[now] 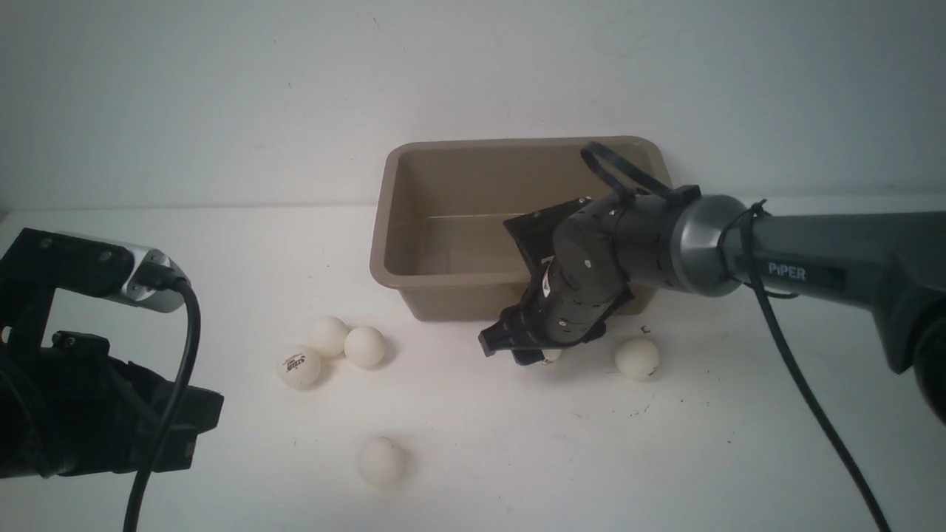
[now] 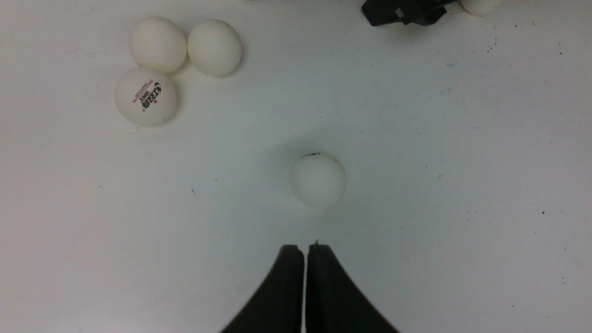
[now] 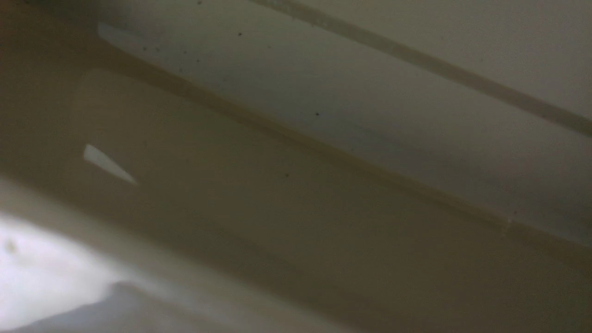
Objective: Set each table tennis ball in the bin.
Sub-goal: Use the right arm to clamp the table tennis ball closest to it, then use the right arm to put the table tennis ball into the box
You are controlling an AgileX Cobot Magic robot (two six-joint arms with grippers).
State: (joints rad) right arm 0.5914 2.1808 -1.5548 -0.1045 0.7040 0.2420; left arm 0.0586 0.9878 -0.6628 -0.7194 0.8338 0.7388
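The taupe bin (image 1: 384,222) stands at the back middle, and no ball shows inside it. Three table tennis balls (image 1: 329,336) (image 1: 365,346) (image 1: 299,366) cluster left of it, and one (image 1: 381,461) lies alone nearer me. My right gripper (image 1: 517,351) points down at the table just before the bin's front wall. A ball (image 1: 550,355) peeks out from under it and another (image 1: 637,358) lies to its right. Its jaws' stand is hidden. My left gripper (image 2: 305,247) is shut and empty, a short way from the lone ball (image 2: 318,179).
The right wrist view is filled by the blurred bin wall (image 3: 277,208) at close range. The left arm (image 1: 96,414) with its cable sits low at the front left. A white wall rises right behind the bin.
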